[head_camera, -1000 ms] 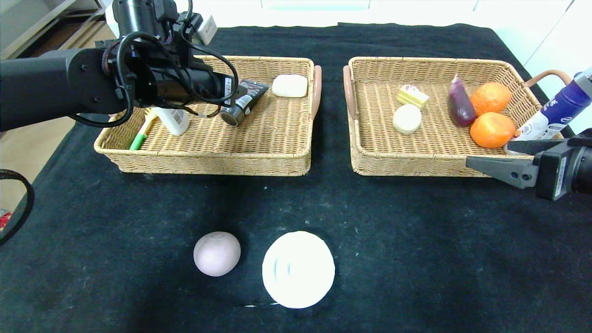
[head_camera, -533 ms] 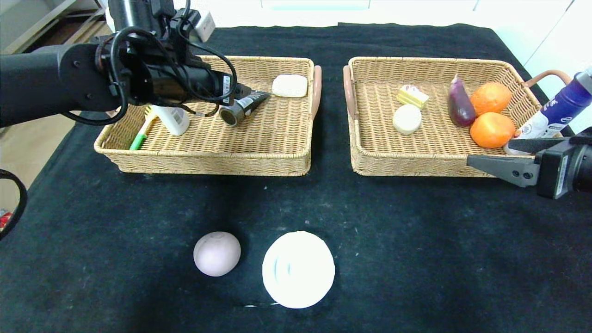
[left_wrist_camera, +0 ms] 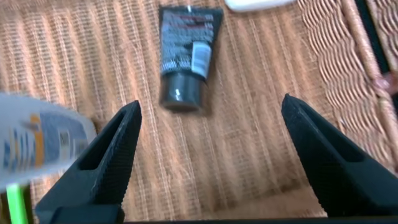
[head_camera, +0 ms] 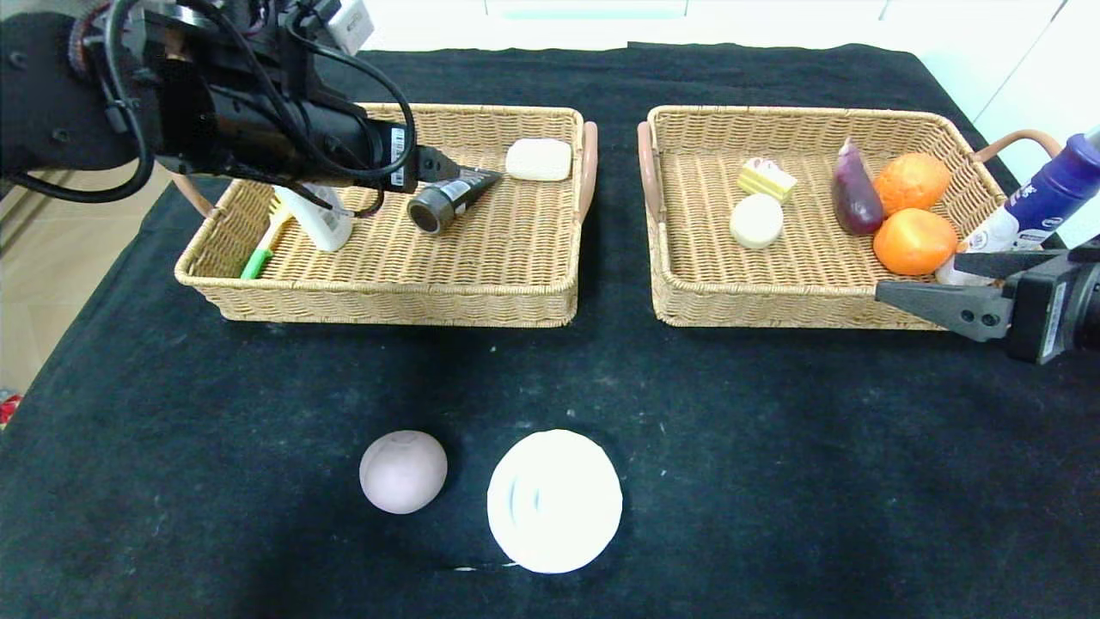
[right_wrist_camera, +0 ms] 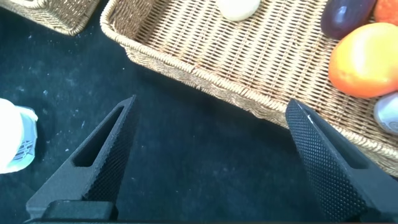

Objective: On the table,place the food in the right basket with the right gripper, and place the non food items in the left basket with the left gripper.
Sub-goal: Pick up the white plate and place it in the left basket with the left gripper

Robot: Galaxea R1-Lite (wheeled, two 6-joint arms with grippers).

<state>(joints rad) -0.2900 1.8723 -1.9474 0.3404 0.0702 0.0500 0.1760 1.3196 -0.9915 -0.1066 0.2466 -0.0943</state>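
The black tube [head_camera: 451,199] lies in the left basket [head_camera: 387,297], apart from my left gripper [head_camera: 443,163], which hovers open and empty over the basket floor; the left wrist view shows the tube [left_wrist_camera: 186,53] ahead of the open gripper [left_wrist_camera: 210,104]. The white bottle [head_camera: 322,225] lies in that basket too. The round white dish [head_camera: 554,500] and the pinkish bun [head_camera: 403,471] sit on the table [head_camera: 773,473] near the front. The cake slice [head_camera: 766,179] and cream bun [head_camera: 756,221] lie in the right basket [head_camera: 773,311]. My right gripper [head_camera: 919,277] is open and empty by that basket's front right corner.
The left basket also holds a white bar [head_camera: 539,159] and a green-handled item [head_camera: 256,260]. The right basket holds an eggplant [head_camera: 855,193] and two oranges [head_camera: 913,242]. A dark-blue-capped bottle [head_camera: 1027,211] leans at its right end.
My left arm has drawn back to the left and upward, away from the black tube, which stays in the left basket. My right gripper has stayed essentially where it was.
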